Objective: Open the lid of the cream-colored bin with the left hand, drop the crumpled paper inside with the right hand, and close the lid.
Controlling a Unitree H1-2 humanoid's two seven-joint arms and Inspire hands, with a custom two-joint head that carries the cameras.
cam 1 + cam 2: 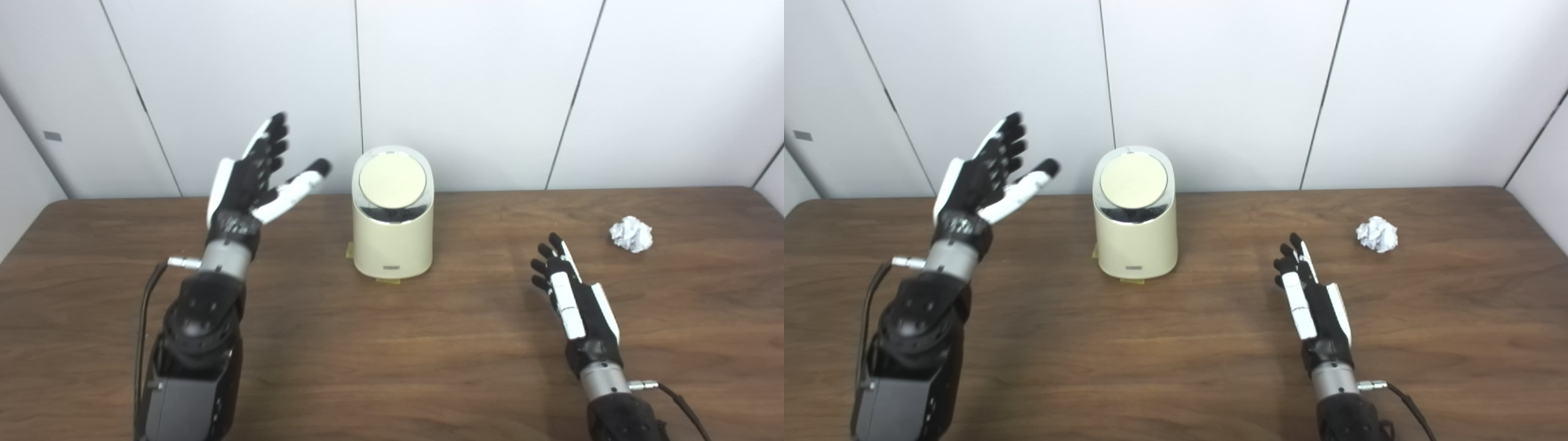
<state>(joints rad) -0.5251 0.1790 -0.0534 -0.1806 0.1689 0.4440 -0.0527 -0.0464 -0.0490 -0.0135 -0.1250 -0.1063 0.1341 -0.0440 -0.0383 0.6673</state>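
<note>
While bin shut, paper beyond right robot hand.

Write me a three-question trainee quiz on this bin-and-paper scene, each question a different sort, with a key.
1. True or false: the round lid of the cream-colored plastic bin is shut.
2. Multiple choice: the crumpled white paper ball lies (A) inside the bin, (B) on the brown wooden table beyond the right hand, (C) in the left hand.
3. Fill in: the left hand is raised beside the bin with fingers spread, holding ____.

Key: 1 true; 2 B; 3 nothing.
</note>
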